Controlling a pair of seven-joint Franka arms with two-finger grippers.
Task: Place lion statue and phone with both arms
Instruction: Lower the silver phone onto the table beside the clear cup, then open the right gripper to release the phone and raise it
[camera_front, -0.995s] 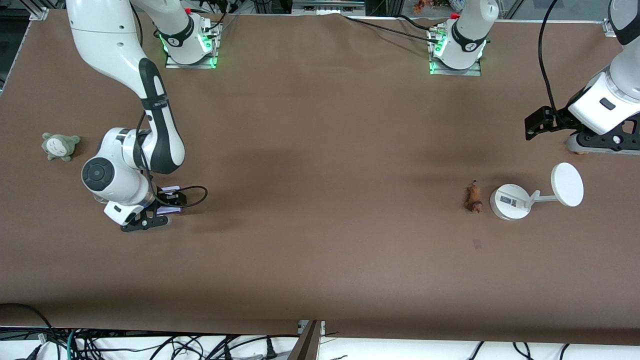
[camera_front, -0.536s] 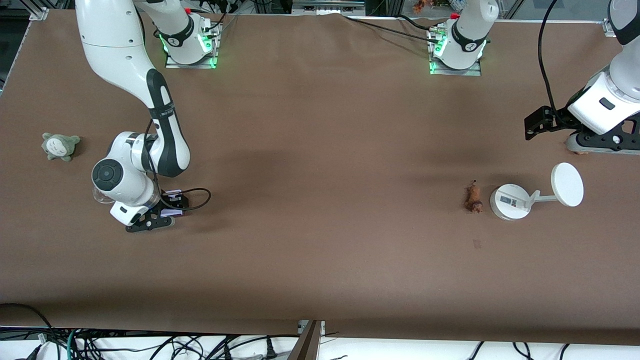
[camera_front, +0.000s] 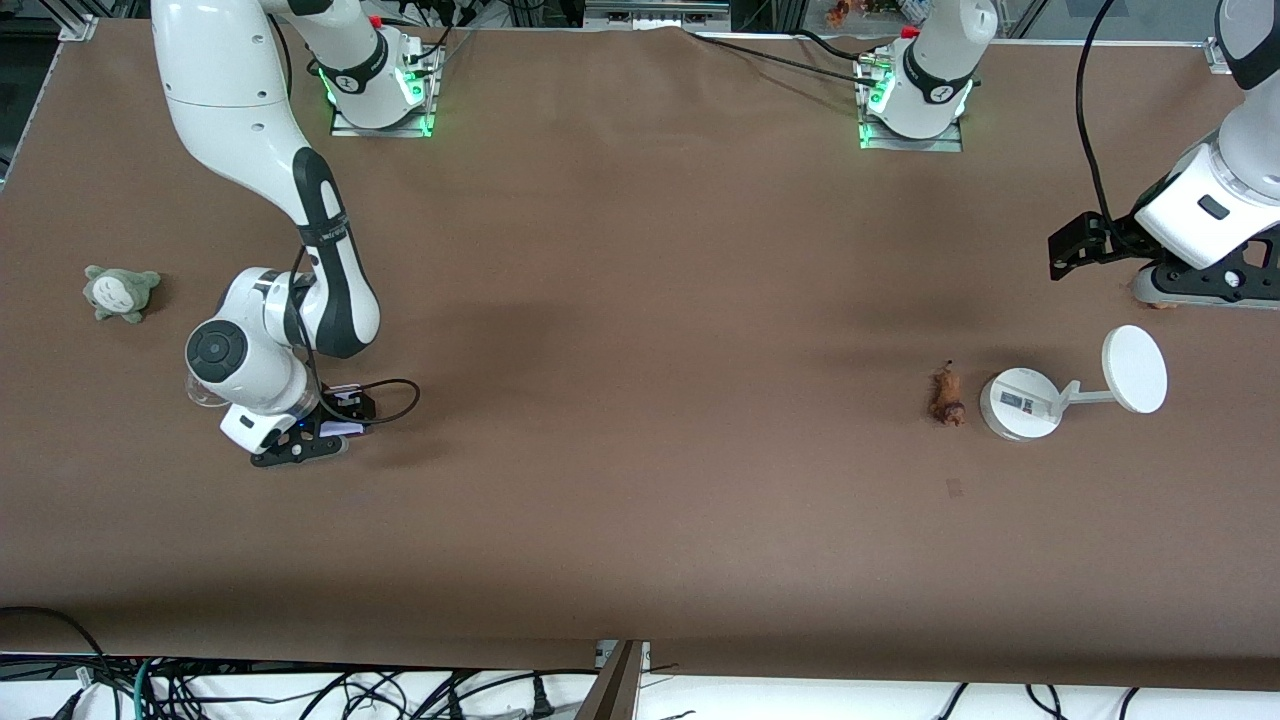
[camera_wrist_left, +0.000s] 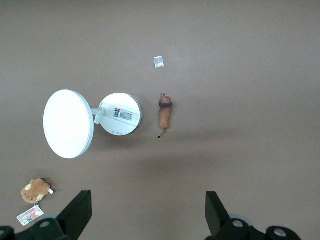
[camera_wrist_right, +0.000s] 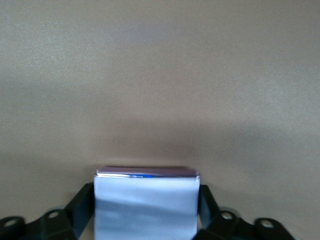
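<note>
1. Right gripper (camera_front: 305, 440) low at the right arm's end of the table; phone (camera_wrist_right: 146, 202) between its fingers, grip possibly loosening
2. Left gripper (camera_wrist_left: 145, 220) waits spread, empty
3. Lion (camera_front: 945, 395) lies beside white stand (camera_front: 1020, 403)

Even bright overhead light on the brown table (camera_front: 640, 400), broad soft shadows mid-table, green glow at both arm bases, right wrist view hazy with the phone (camera_wrist_right: 146, 205) blurred and a glare streak on its edge, left wrist view sharp.
</note>
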